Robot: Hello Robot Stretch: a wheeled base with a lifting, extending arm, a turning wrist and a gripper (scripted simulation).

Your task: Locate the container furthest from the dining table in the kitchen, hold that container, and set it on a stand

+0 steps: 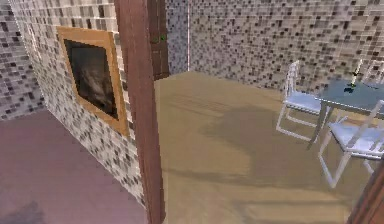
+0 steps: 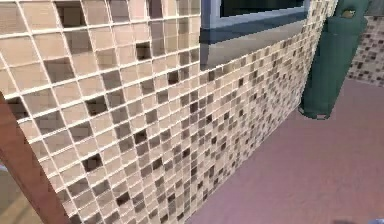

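Forward view: I am at a doorway, with the wooden post (image 1: pixel 140 110) just left of centre and a framed picture (image 1: pixel 93 75) on the tiled wall to its left. Through the opening stands the dining table (image 1: pixel 365 97) with white chairs (image 1: pixel 298 102) beside it. It is my landmark, so I would steer right of the post, keep the base clear of it, and sweep that room slowly before choosing. The table's far side is cut off, and a small upright thing on it (image 1: pixel 357 70) is too small to name.

Arm side view: mosaic wall (image 2: pixel 150 110) sits close alongside, and a tall dark green cylinder (image 2: pixel 335 60) stands on the floor, its top cut off — possibly a container, I cannot say. Where the wanted container is, and how the gripper stands, I cannot tell.
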